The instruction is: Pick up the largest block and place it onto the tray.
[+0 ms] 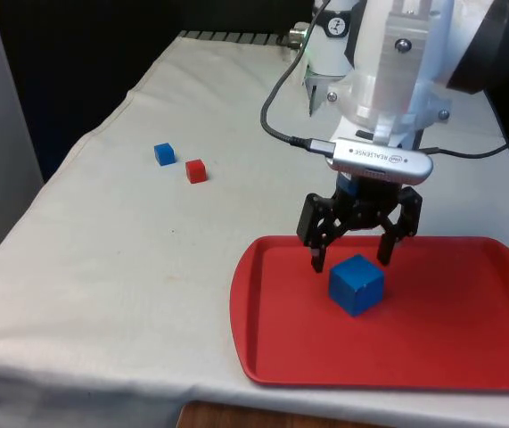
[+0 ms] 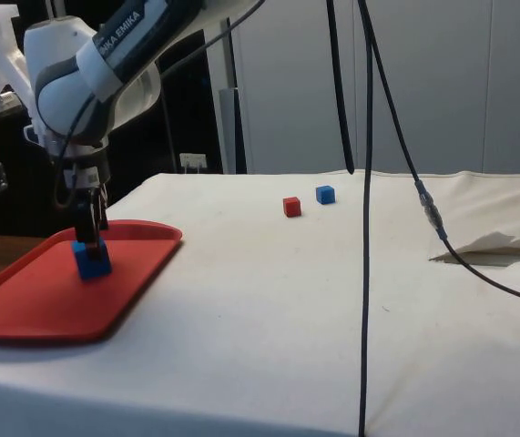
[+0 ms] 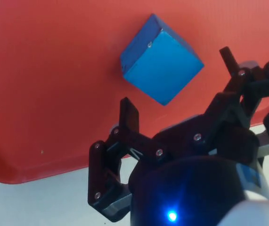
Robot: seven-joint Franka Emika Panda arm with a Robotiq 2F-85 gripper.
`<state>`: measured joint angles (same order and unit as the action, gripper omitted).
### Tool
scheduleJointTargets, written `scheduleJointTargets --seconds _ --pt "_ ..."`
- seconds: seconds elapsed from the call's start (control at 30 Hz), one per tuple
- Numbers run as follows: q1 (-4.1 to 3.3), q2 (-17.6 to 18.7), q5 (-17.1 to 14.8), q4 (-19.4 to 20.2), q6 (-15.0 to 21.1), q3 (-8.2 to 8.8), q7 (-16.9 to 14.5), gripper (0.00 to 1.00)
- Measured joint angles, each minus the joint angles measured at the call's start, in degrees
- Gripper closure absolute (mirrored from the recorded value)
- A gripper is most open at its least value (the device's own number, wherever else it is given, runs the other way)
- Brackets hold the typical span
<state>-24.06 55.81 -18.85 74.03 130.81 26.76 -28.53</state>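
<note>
Block placed; task appears complete

Large blue block [image 1: 357, 283] rests on the red tray [image 1: 468, 357]; gripper [image 1: 355, 252] just above it, fingers spread and empty; only withdrawal seems left.

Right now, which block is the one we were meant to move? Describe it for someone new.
Find the red tray on the white cloth. The large blue block sits on it, just below the open gripper. The small blue block and small red block lie off the tray.

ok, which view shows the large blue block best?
Wrist view: the large blue cube-shaped block is close up on the red plastic tray, unobstructed. Front view shows it whole below the open end effector; side view partly behind it.
</note>
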Motion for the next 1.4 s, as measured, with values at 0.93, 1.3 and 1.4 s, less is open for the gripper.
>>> scheduleJointTargets --seconds 0.93,1.3,1.4 --pt "-0.46 -7.33 0.92 0.52 -4.01 1.03 -0.06 0.00" --pt "-0.80 -9.34 0.97 2.92 -3.21 1.09 -0.46 0.00" --pt "-0.92 -10.03 0.97 3.78 -2.58 1.09 -0.57 0.00"
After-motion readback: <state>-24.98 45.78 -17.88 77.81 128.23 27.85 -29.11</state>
